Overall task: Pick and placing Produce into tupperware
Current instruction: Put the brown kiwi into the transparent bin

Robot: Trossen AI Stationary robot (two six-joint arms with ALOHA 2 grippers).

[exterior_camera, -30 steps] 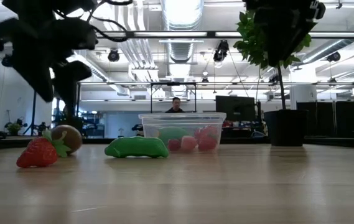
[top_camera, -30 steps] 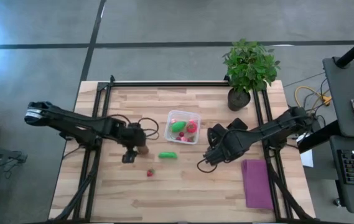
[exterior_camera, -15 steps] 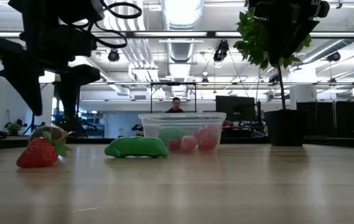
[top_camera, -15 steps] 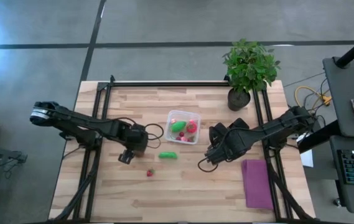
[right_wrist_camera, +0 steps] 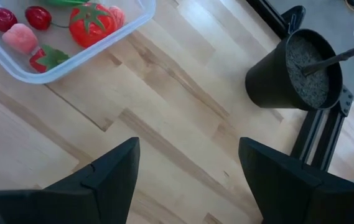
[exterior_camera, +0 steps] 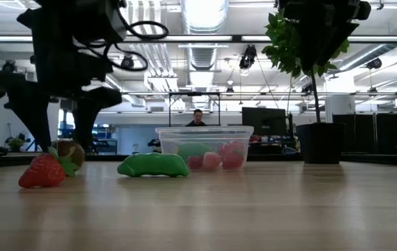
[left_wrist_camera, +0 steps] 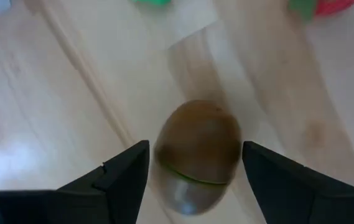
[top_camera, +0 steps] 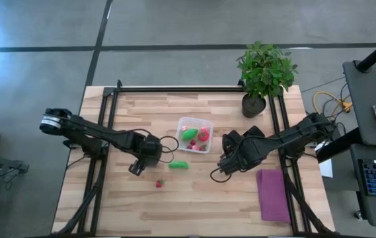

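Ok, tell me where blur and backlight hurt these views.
Left wrist view: the kiwi between the open left gripper fingers is motion-smeared. Low view: bright ceiling lights turn the arm over the strawberry into a silhouette. High and right wrist views read clearly.

brown kiwi (left_wrist_camera: 196,152), green oblong piece (top_camera: 178,164), purple cloth (top_camera: 272,194)

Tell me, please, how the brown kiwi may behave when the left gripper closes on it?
The kiwi looks rounded and smooth, so it may roll or squirt out from between the open fingers of the left gripper. It appears to be a rigid toy, probably light.
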